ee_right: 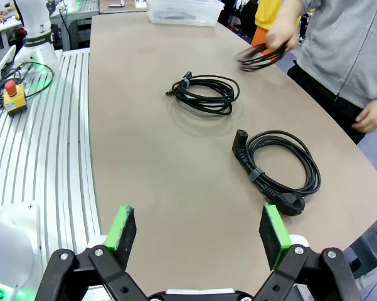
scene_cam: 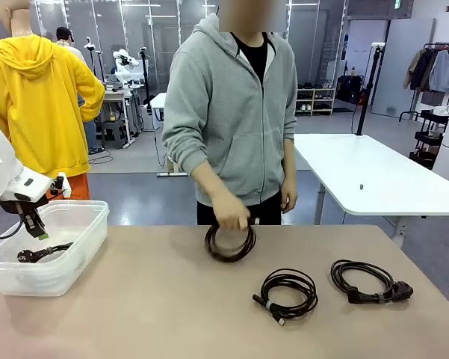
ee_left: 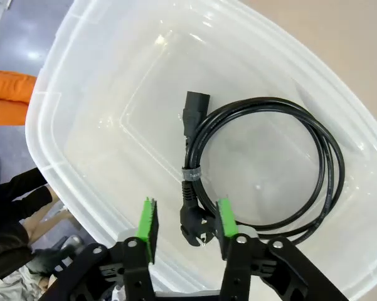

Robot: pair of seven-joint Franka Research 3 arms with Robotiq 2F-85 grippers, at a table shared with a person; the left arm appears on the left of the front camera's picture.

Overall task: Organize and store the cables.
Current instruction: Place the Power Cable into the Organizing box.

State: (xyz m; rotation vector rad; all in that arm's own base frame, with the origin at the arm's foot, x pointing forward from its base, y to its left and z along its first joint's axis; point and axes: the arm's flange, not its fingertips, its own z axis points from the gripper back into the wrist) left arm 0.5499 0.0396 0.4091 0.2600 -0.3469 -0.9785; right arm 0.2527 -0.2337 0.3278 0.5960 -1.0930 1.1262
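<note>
Coiled cable (ee_left: 191,177) in bin (ee_left: 81,94) under left claw (ee_left: 185,212)

A person's hand (ee_right: 279,37) and the coiled cable (ee_right: 257,58) it grips are blurred, far ahead of the right end effector (ee_right: 196,217); beyond them, the clear bin (ee_right: 182,15) is cut by the frame's top edge.

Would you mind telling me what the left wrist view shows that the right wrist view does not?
Left wrist view: the open left tool above a coiled cable lying in the clear bin. Right wrist view: the open right tool, a nearer coil and a farther coil on the table, and a person's hand holding a third coil. Shared: the clear bin and the table.
</note>
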